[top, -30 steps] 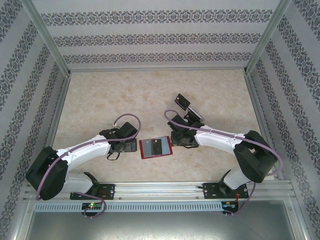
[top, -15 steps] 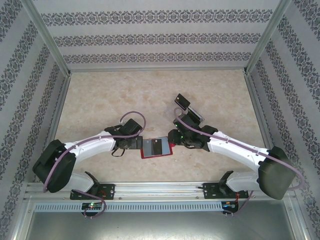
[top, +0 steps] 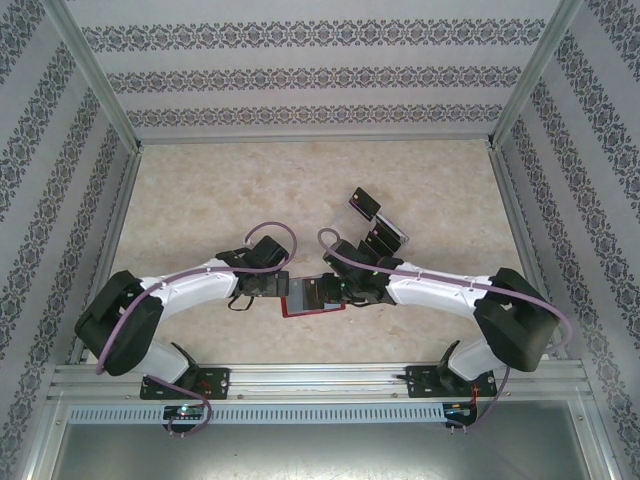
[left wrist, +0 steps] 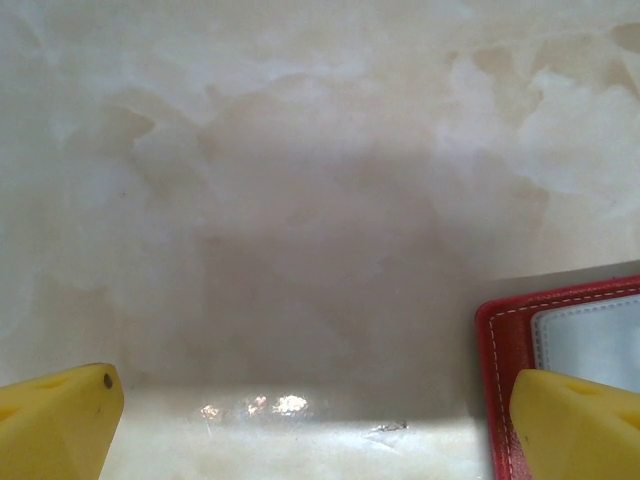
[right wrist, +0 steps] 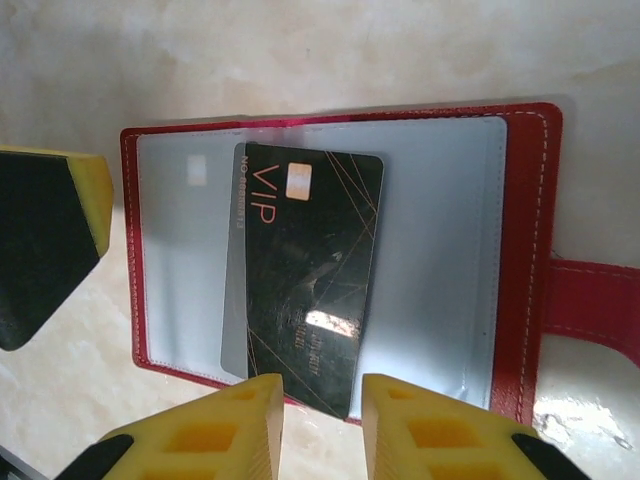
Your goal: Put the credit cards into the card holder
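Right wrist: black VIP card (right wrist: 305, 280) lay long axis toward barely parted, empty right claw (right wrist: 322, 400), across open red leather wallet (right wrist: 520, 250); snap tab (right wrist: 595, 300) cropped. Left claw (left wrist: 318, 425) wide, empty.

- Holder (top: 303, 306) lies open on table (top: 200, 190), lower centre of top view.
- Card (right wrist: 305, 275) on holder, left of middle in right wrist view.
- Rack (top: 386, 232) up-right of holder, apart.
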